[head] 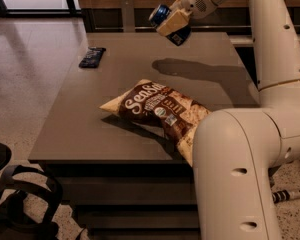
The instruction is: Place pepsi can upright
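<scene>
The pepsi can (161, 15) is dark blue with a silver end. It is held tilted in the air above the far part of the grey table (90, 114). My gripper (171, 23) is shut on the can, with a cream-coloured finger (172, 21) across its side. The can hangs well above the table top, and its shadow falls on the table below and to the right.
A brown chip bag (157, 109) lies flat near the middle front of the table. A flat dark wrapped snack bar (92, 57) lies at the far left edge. My arm's large white links fill the right side. A dark chair part shows at the bottom left.
</scene>
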Motion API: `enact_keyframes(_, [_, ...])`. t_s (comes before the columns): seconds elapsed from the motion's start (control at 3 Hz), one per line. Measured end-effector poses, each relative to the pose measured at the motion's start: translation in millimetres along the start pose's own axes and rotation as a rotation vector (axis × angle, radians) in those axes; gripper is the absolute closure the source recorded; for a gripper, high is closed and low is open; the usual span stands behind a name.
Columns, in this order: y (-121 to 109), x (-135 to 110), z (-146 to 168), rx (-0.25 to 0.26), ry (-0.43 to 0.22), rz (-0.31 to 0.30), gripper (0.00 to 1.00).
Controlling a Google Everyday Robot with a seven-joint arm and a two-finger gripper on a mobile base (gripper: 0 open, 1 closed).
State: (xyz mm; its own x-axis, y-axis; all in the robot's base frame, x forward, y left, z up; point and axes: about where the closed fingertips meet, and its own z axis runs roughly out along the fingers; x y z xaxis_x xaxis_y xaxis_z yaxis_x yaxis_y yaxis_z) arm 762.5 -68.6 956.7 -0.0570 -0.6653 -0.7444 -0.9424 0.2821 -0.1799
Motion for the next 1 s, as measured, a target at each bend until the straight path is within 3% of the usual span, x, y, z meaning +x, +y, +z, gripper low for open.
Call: enact_keyframes(1.0, [17.6,-2.1,-1.3,-0.034,-0.01,0.088,1.0])
